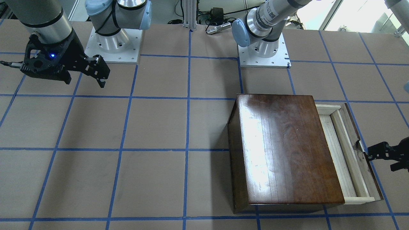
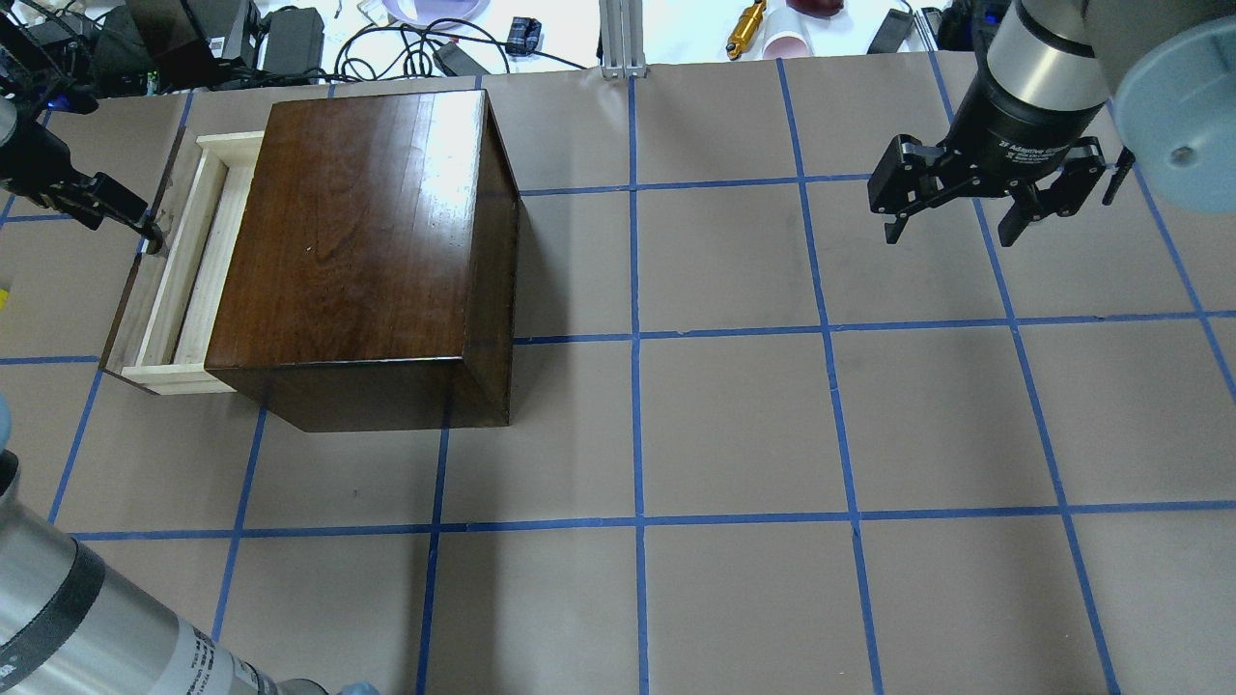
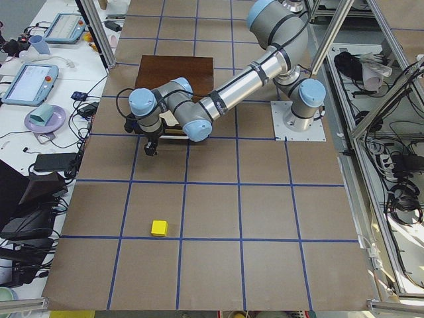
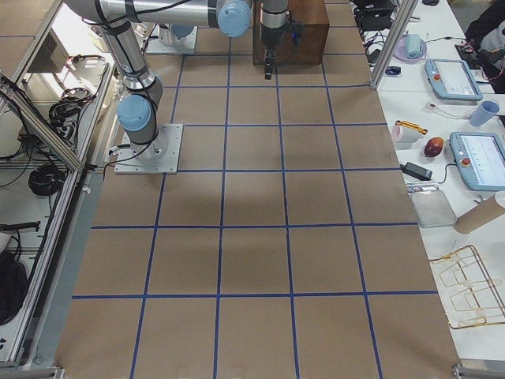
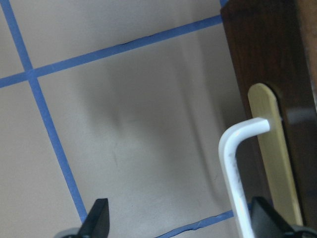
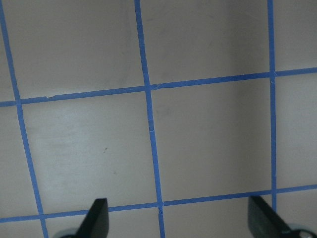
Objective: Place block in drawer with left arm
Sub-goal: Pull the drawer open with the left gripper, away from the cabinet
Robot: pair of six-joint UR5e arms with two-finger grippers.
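Nearest, the small bright yellow cube block [image 3: 159,228] lies loose by the desk [image 3: 265,212] left end, well apart from the left arm's black fingers [image 5: 97,219], which are spread empty at the part-open pale raw-wood drawer [image 2: 188,280] of the glossy dark-brown wooden box [image 2: 367,251]; farthest, the right arm's fingers [image 6: 97,220], spread.
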